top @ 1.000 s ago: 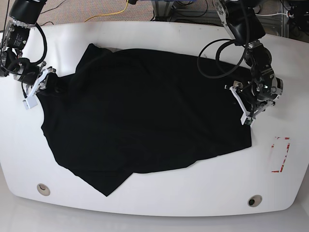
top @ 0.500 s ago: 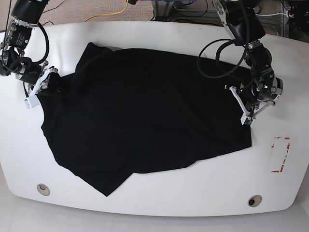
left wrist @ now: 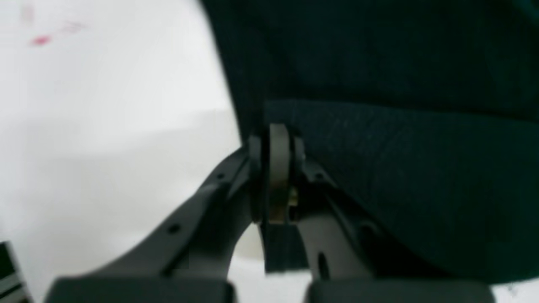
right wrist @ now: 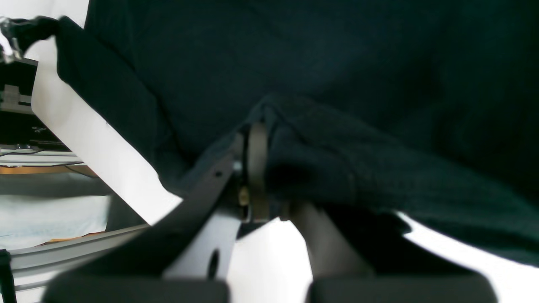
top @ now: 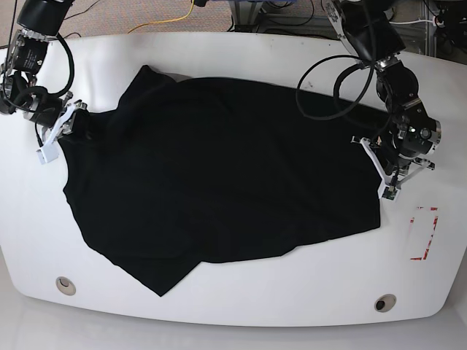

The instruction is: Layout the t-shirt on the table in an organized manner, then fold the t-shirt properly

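Robot lab: cabled floor (top: 168, 18).

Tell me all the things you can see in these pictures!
t-shirt: one, black, spread across the middle of the table, near left sleeve sticking out flat.
table: one, glossy white, under everything.
grommet holes: two, grey, round, along the near edge of the table.
red tape rectangle: one, red, on the table's right side in the base view, clear of the shirt.
yellow cable: one, yellow, on the floor beyond the far edge.
left pincer: one, dark grey, shut on the shirt's edge at the base view's right.
right pincer: one, dark grey, shut on the shirt's edge at the base view's left.
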